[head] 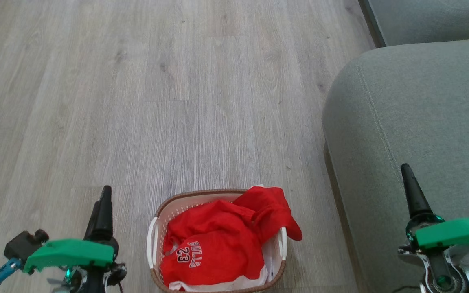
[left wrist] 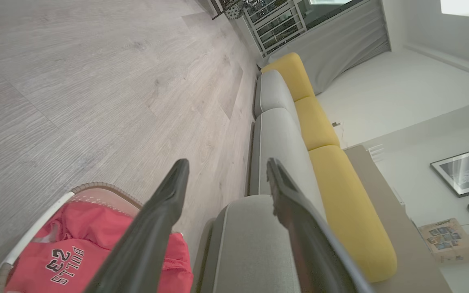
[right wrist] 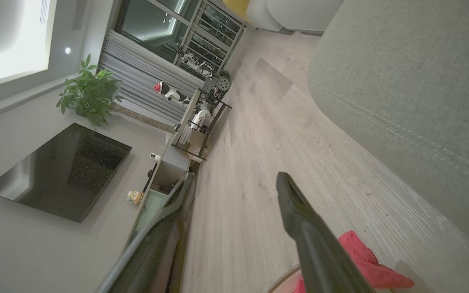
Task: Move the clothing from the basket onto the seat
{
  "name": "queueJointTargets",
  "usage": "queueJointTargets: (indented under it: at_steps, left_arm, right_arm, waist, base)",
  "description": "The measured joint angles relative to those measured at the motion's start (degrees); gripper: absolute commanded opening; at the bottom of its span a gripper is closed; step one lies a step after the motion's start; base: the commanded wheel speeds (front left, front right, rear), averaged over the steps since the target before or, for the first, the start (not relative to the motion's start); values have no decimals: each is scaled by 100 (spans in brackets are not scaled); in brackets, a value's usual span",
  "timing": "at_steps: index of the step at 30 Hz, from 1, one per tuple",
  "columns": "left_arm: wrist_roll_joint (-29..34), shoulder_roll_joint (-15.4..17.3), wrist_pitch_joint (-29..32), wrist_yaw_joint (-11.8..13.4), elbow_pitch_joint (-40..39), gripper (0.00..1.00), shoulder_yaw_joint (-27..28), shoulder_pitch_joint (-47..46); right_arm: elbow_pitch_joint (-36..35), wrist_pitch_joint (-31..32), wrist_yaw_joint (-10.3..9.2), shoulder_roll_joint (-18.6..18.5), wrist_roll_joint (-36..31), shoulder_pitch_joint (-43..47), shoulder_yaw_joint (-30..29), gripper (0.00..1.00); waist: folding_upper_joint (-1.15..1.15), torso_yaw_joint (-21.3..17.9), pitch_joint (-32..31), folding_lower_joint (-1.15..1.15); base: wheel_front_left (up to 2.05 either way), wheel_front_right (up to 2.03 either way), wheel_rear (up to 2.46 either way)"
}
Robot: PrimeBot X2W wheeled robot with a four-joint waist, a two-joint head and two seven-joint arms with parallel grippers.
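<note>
Pale floor [head: 177, 101], basket [head: 202, 191], probably seat [head: 421, 122] too

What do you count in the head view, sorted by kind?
Garments: 1, the clothing, lying in the basket.
Baskets: 1.
Cushions: 2, the seat and a second cushion beyond it.
Grippers: 2, left gripper and right gripper.
Total: 6.

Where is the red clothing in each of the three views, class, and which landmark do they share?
Head view: clothing at bottom centre, heaped in the basket.
Left wrist view: clothing in the bottom-left corner, in the basket.
Right wrist view: clothing at the bottom edge, right of centre.
Shared landmark: the grey seat.
</note>
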Motion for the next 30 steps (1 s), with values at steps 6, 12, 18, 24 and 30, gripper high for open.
queueJointTargets:
  at_steps: [6, 12, 18, 24, 30]
  left_arm:
    - [552, 0, -105, 136, -103, 100, -79, -6]
    - [981, 0, -203, 211, -174, 100, -157, -8]
    - [1384, 0, -288, 285, -258, 100, -230, -9]
    - [1757, 1, -408, 334, -358, 100, -283, -10]
    - [2103, 2, -482, 388, -411, 100, -371, -12]
  right_arm:
    - [-171, -79, 0, -79, -588, -1, 66, 100]
    - [-232, -196, 0, -146, -1043, -1, 162, 100]
    - [-235, -286, 0, -210, -1379, -1, 270, 100]
    - [-297, -378, 0, -299, -1726, -1, 314, 100]
    - [-336, -479, 0, -335, -1998, -1, 364, 100]
  waist:
    - [0, -2, 3, 0]
    - [0, 1, 3, 0]
    - [0, 3, 1, 0]
    - [0, -2, 18, 0]
    - [0, -10, 31, 0]
  base:
    - [0, 0, 0]
    - [0, 0, 0]
    - [0, 0, 0]
    - [0, 0, 0]
    - [0, 0, 0]
